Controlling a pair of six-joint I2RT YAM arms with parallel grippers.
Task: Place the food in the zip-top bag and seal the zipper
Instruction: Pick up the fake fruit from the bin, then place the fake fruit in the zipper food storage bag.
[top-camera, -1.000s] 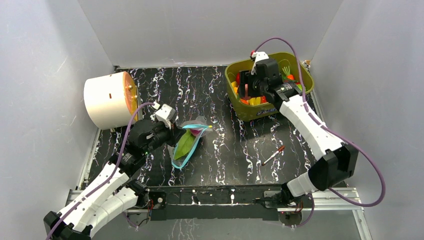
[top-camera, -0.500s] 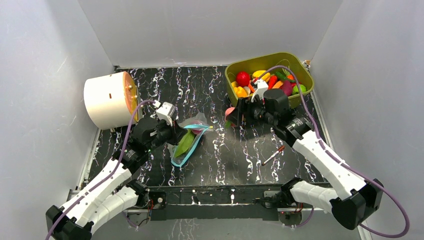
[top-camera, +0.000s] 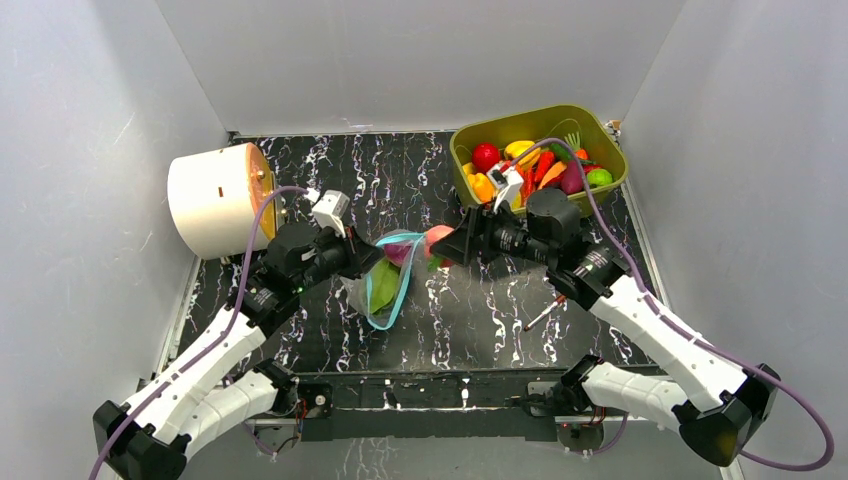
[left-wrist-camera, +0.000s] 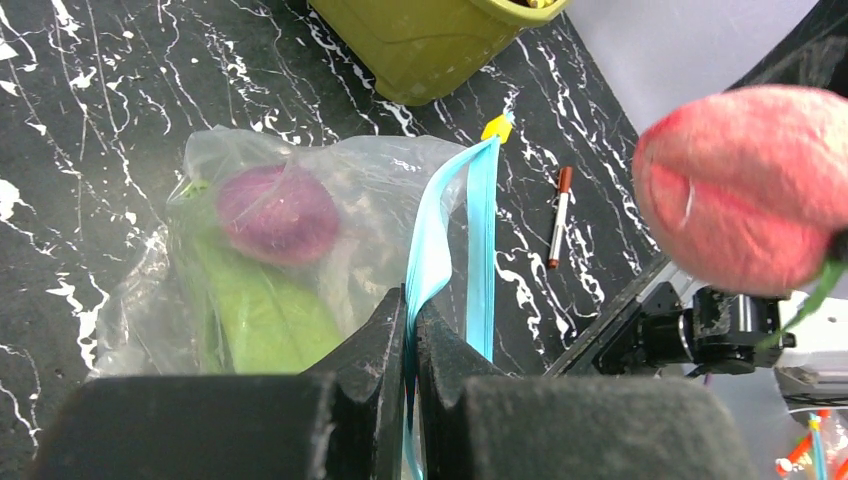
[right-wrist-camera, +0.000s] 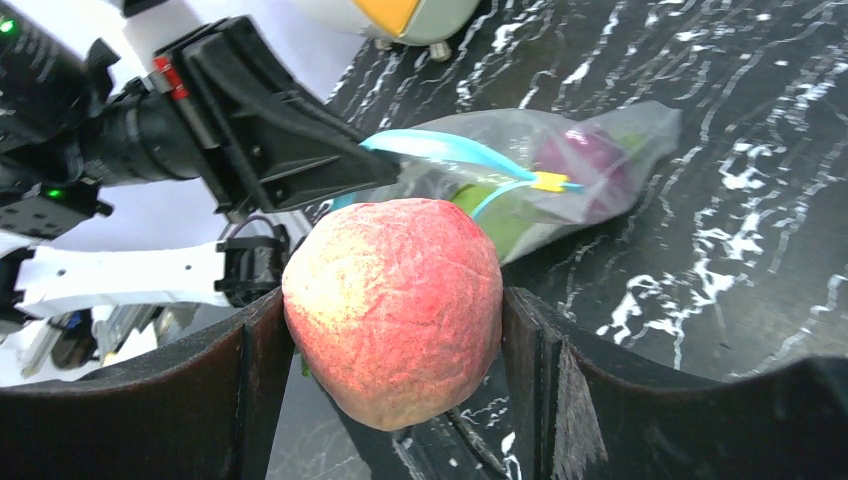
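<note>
Seen from above, the right gripper (top-camera: 442, 246) held a pink peach (right-wrist-camera: 395, 305) between wide-spread fingers, just beside the clear bag (left-wrist-camera: 370, 190). The bag's mouth lay at about 8 o'clock from the fruit. The left gripper (left-wrist-camera: 408, 308), shut tight, pinched one lip of the blue zipper (left-wrist-camera: 482, 250), which ran roughly 12 to 6 o'clock. A purple onion (left-wrist-camera: 277, 212) and a green leaf (left-wrist-camera: 270, 320) sat inside.

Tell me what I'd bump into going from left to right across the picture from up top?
white cylinder → zip-top bag → peach → pen
</note>
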